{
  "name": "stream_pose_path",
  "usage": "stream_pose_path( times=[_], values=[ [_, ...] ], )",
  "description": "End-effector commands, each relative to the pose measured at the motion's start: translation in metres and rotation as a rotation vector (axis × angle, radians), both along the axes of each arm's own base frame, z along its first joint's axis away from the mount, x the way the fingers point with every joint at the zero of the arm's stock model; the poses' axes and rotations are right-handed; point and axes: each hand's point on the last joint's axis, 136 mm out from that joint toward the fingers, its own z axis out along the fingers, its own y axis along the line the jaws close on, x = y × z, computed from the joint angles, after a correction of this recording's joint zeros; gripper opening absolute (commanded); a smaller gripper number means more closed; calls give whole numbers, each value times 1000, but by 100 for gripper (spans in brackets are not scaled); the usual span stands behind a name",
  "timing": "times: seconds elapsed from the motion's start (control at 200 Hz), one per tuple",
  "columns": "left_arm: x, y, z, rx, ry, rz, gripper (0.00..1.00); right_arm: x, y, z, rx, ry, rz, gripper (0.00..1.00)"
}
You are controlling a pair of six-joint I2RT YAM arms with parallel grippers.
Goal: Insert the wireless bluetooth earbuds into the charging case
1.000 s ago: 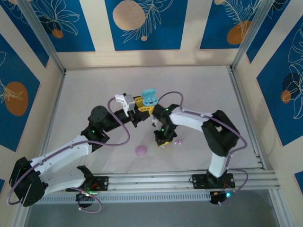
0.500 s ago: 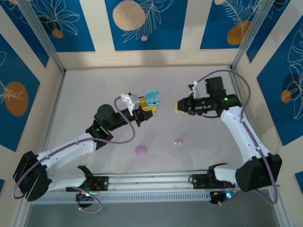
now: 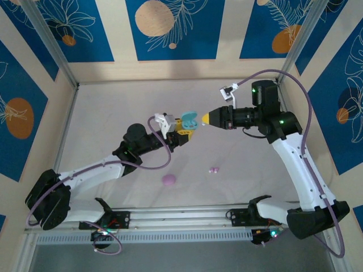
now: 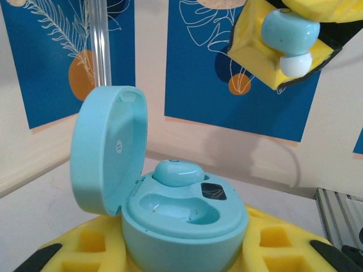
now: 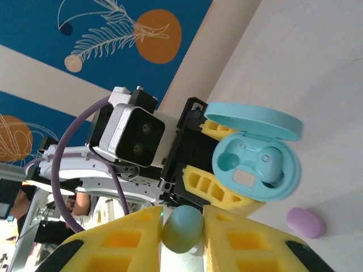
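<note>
Aloft, teal earbud (image 4: 289, 31) near case (image 4: 181, 241)

It looked like a robotics lab test cell: a pale table (image 3: 113, 107) boxed in by blue leaf-print wall panels (image 3: 198, 34), aluminium corner posts (image 3: 298, 45), and two cabled arms (image 3: 295, 164) bolted to a metal rail (image 3: 187, 214)

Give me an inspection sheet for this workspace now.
Surface: pale table, no spills.
Job's things: teal case open, seated bud in one slot, other slot empty; held bud in right claw; pink case closed, pink buds loose on table.
Clutter: nothing seen.
Grippers: left claw shut on teal case; right claw shut on held bud, beside the case.
Cables: purple cables looped along both arms.
Surroundings: blue leaf-print panels; rail at near edge.
</note>
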Motion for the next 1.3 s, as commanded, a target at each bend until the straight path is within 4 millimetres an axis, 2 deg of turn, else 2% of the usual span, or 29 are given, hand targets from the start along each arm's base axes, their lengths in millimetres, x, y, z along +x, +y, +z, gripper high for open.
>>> stream_pose_path(
  times=[0.0,0.45,0.875,1.06,1.296],
  values=[
    [-11,-8,31,-60,-98,-49,26,3,11,0,-26,-14,4,24],
    [-11,-10,30,-52,-100,-53,26,12,42,-19,-123,-38,18,24],
    [-13,-10,36,-64,-111,-58,26,22,45,-33,-197,-44,-32,24],
    [-14,-10,36,-65,-110,-61,26,23,46,-30,-194,-52,-47,24],
    [-14,-10,38,-71,-112,-58,26,25,47,-41,-272,-77,-69,24]
  ],
)
